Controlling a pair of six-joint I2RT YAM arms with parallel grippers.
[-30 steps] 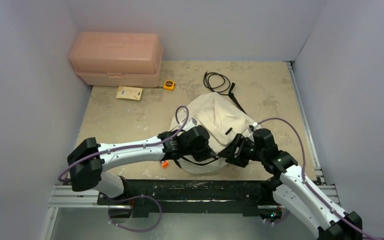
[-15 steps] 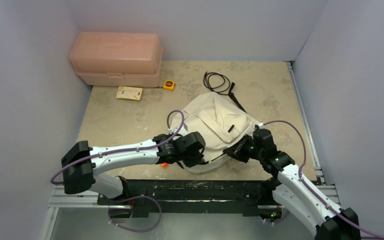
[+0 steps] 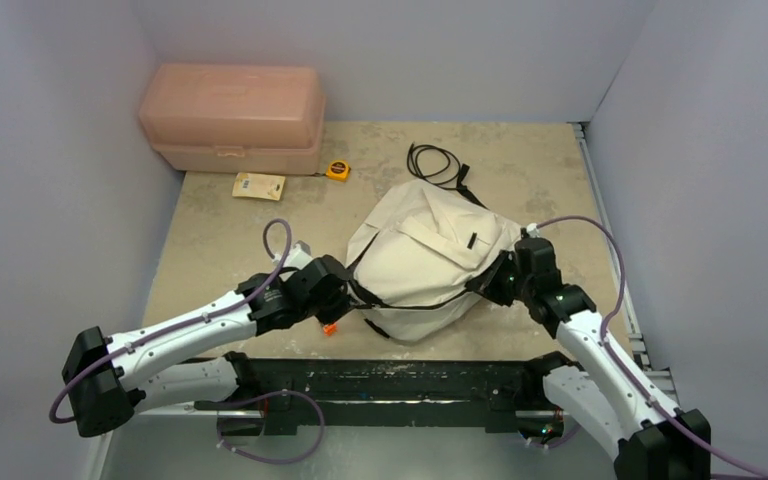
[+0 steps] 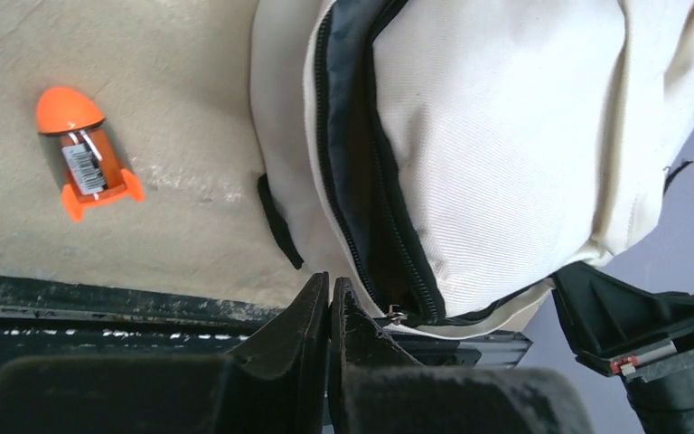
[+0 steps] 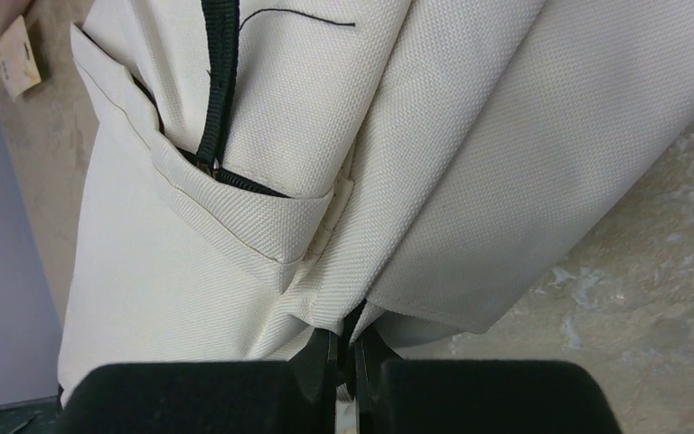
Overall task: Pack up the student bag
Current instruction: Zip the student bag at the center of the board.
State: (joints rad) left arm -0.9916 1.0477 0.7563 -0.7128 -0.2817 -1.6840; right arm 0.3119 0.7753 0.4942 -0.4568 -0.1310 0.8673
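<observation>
Beige student bag (image 3: 422, 262) spans crosswise between the arms: right pincer (image 5: 347, 347) nips its right hem, left pincer (image 4: 330, 294) (closed, seemingly empty) sits just beside its zipper pull (image 4: 396, 315).

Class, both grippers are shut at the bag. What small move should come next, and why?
Probably the left gripper should open slightly and take the zipper pull, which sits just beside its shut tips, not visibly between them. The right gripper pinches the bag fabric, steadying it, and the zipper gapes only partway.
</observation>
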